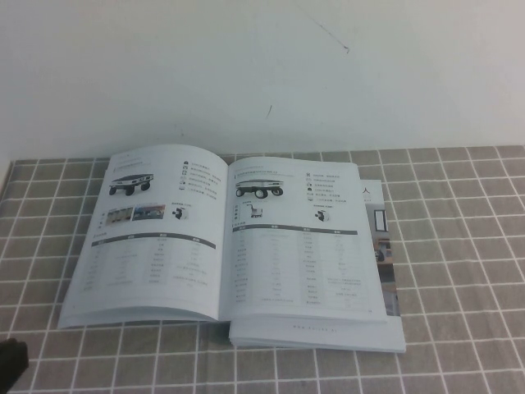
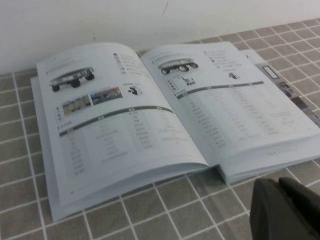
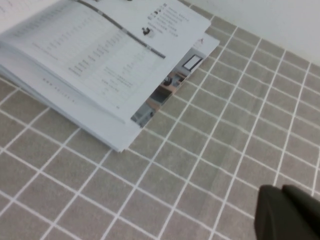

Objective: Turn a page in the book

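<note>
The book (image 1: 230, 238) lies open on the tiled cloth, showing two pages with wheeled robots and tables. It also shows in the left wrist view (image 2: 165, 115) and the right wrist view (image 3: 90, 65). The page with red squares is hidden. My left gripper (image 2: 281, 183) is shut and empty, off the book's near left corner; it shows as a dark shape in the high view (image 1: 11, 364). My right gripper (image 3: 281, 189) is shut and empty above the cloth, to the right of the book and apart from it. It is out of the high view.
A grey cloth with white grid lines (image 1: 459, 328) covers the table. A white wall (image 1: 262, 66) stands just behind the book. Lower pages with photos stick out at the book's right edge (image 1: 382, 238).
</note>
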Controlling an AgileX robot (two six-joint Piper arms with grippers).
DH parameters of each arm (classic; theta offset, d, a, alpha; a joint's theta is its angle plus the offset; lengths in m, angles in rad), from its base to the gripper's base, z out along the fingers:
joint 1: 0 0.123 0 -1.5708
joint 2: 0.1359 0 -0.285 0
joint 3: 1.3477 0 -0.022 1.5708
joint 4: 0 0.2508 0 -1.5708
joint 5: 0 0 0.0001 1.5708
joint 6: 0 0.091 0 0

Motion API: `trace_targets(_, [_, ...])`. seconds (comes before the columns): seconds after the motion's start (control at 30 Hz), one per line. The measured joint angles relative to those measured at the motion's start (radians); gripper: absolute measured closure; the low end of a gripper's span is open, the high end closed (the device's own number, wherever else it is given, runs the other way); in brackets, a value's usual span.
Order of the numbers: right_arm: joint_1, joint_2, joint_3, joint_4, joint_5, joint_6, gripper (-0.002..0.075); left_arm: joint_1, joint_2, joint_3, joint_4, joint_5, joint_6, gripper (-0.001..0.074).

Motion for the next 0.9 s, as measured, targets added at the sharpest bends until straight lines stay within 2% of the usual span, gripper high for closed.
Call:
trace_targets(0.3, [0.0, -0.021, 0.028, 0.019, 0.099, 0.013, 0.0728, 0.0, 0.0, 0.031, -0.047, 0.073, -0.001, 0.0737])
trace_targets(0.77, [0.0, -0.022, 0.028, 0.022, 0.111, 0.013, 0.0728, 0.009, -0.031, 0.077, -0.051, 0.12, -0.006, 0.0737])
trace_targets(0.9, [0.0, -0.022, 0.028, 0.022, 0.113, 0.013, 0.0728, 0.075, -0.127, 0.146, 0.095, 0.031, -0.126, 0.0737])
